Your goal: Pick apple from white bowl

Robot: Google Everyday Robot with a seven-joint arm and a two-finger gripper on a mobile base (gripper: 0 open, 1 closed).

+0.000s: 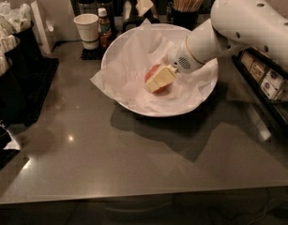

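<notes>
The apple (151, 72) is small and red-orange. It lies in the middle of the large white bowl (134, 108), which is lined with crinkled white paper (129, 60). My white arm (237, 27) reaches in from the upper right. My gripper (160, 79) is down inside the bowl, right at the apple. Its cream-coloured tip covers most of the fruit, so only red edges show at the left and below. The apple rests low on the paper.
A white paper cup (86, 29) and a small sauce bottle (104, 26) stand behind the bowl at the left. A toothpick holder (186, 1) stands behind it. Dark condiment bins (12, 64) line the left side. A rack of packets (268, 76) is at the right. The grey counter's front edge (143, 193) is near the camera.
</notes>
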